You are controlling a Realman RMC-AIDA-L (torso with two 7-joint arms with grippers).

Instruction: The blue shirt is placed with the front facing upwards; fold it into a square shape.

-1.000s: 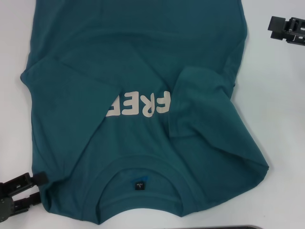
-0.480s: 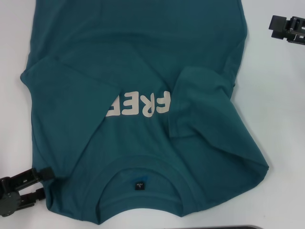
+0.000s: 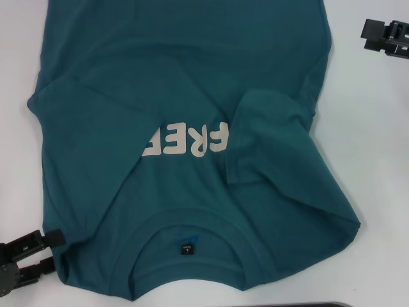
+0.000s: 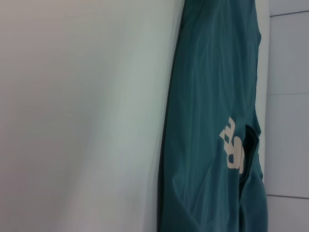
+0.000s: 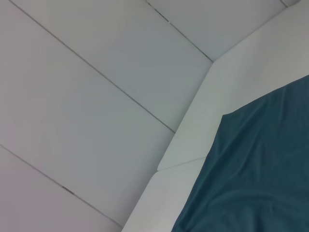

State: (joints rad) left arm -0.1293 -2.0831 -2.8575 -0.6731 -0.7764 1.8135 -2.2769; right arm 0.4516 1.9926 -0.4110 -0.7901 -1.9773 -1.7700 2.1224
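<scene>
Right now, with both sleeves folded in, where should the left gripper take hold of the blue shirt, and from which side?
Probably the near-left shoulder corner of the blue shirt, beside the collar. The left gripper sits at that edge with open jaws, so come in from the robot's left, low along the table. The edge is rumpled and raised there, beside the folded sleeve.

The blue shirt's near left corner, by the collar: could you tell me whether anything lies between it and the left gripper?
Nothing visible does. In the head view the left gripper sits right at the edge of the blue shirt, with only bare white table around it. The right gripper is off to the far right, apart from the cloth.
</scene>
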